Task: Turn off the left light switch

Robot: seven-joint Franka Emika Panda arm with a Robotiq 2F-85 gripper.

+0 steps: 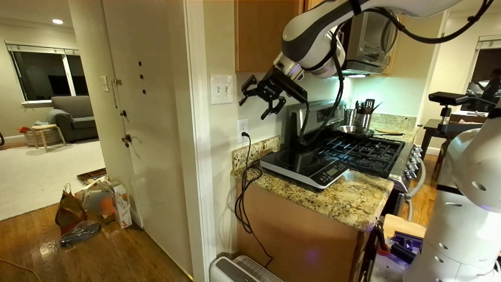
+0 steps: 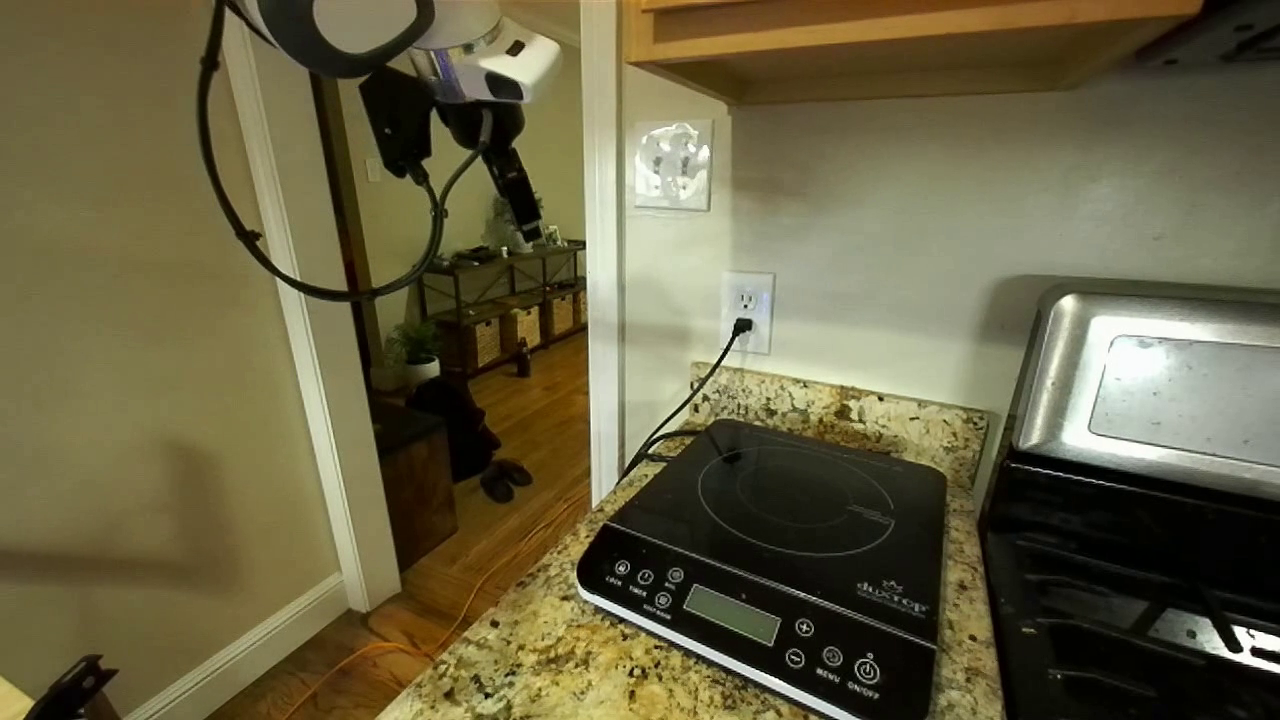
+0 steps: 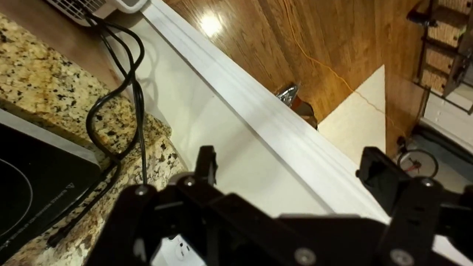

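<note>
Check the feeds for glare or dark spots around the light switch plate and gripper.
In an exterior view, glare blotches the switch plate and smears its detail; in an exterior view free of that glare, the left light switch shows small but discernible; in the wrist view, the gripper looks nearly black, and a bright reflection flares on the wood floor.
</note>
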